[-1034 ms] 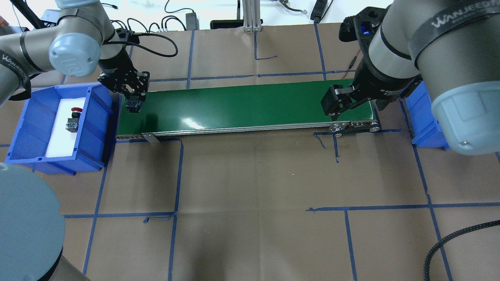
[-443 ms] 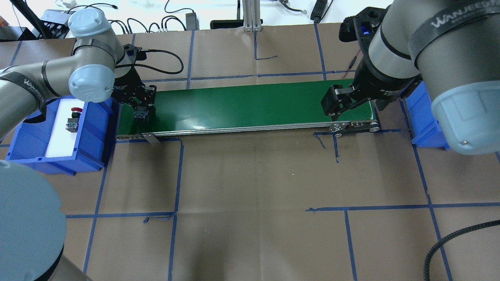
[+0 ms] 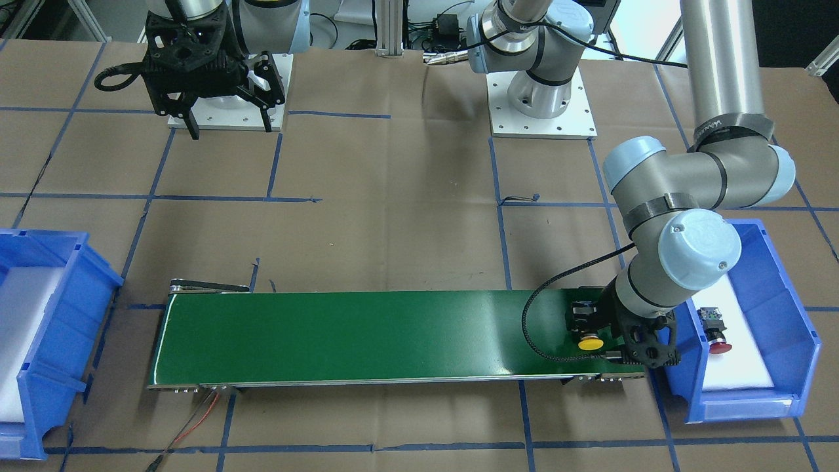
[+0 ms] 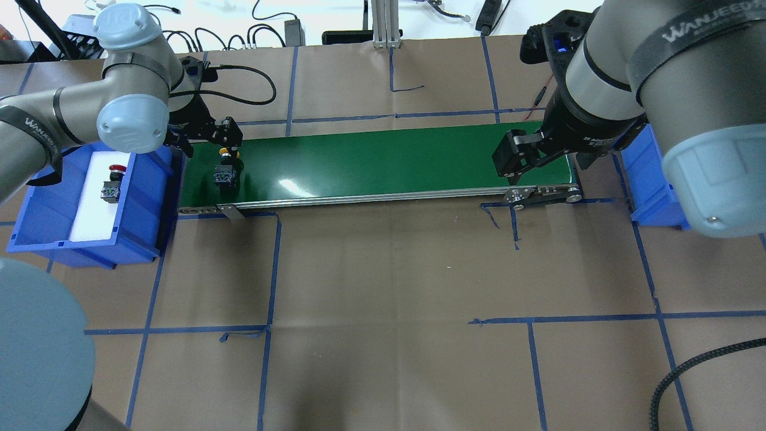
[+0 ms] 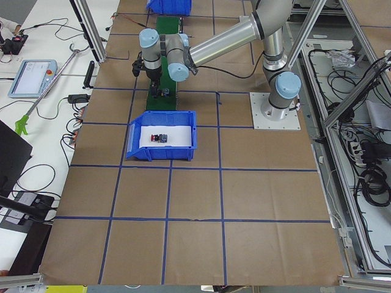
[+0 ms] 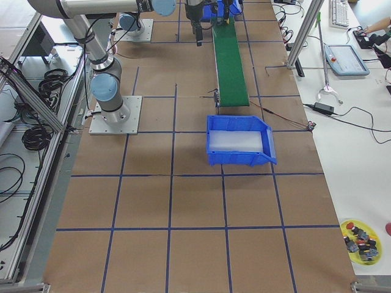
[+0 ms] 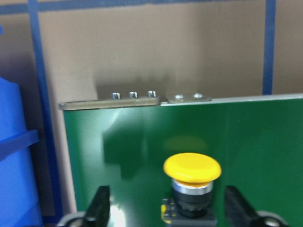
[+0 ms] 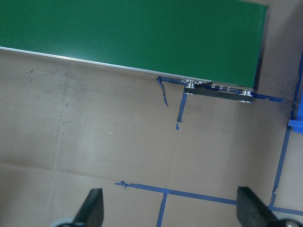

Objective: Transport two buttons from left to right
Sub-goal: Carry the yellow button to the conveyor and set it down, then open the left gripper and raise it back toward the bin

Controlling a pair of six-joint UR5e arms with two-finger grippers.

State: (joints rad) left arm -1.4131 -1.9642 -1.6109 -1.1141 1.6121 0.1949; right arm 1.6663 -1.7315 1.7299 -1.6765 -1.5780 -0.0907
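While one yellow button (image 7: 192,176) sits on belt (image 4: 383,164) | one red button (image 4: 114,179) in bin (image 4: 36,179) | left tool (image 7: 166,198) apart | right tool (image 8: 171,205) apart

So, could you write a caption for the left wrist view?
Yellow button lying on the green belt, seen between the open fingers of the left claw.

Yellow button (image 3: 590,343) on belt (image 3: 360,334), red button (image 3: 714,331) in bin (image 3: 796,328).

Hand (image 8: 173,211) spread over table (image 8: 94,118), green belt (image 8: 132,28); blue edge (image 8: 296,124), perhaps bin
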